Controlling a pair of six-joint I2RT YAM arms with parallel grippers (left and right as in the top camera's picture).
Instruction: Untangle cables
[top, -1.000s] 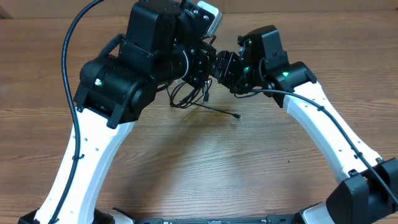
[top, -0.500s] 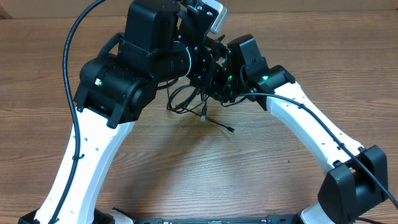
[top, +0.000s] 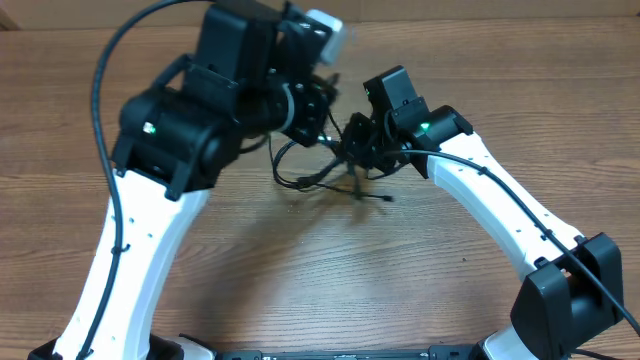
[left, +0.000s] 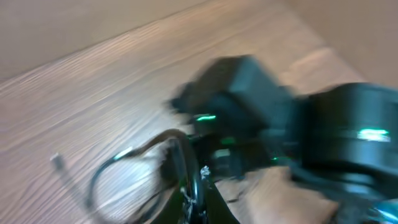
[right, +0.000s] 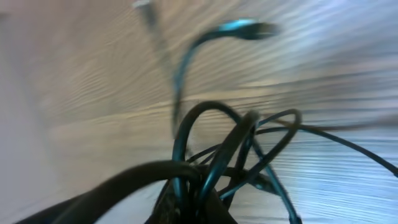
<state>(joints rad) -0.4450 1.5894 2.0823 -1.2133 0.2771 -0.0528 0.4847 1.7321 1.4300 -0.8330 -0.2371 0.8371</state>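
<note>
The cables (top: 303, 178) are a tangle of thin black cords held just above the wooden table (top: 330, 270), between my two grippers. My left gripper (top: 318, 110) is shut on the bundle's upper left side. My right gripper (top: 352, 142) is shut on its right side, close beside the left one. One loose end with a small plug (top: 385, 198) trails onto the table at the lower right. In the blurred left wrist view a cable loop (left: 121, 163) runs into my shut left gripper (left: 198, 208). In the right wrist view several cable strands (right: 239, 140) rise out of my shut right gripper (right: 199, 208), and a plug end (right: 252, 28) curves away above.
The right arm's black wrist (left: 249, 93) fills the left wrist view close to the left fingers. A thick black arm cable (top: 105, 80) arcs over the table's left side. Both white arm links (top: 130, 250) slant in from the front edge.
My right gripper has closed onto the cable bundle. The left arm has shifted slightly left, and the tangle has spread out between the two grippers. The loose plug end has slid to the right.
</note>
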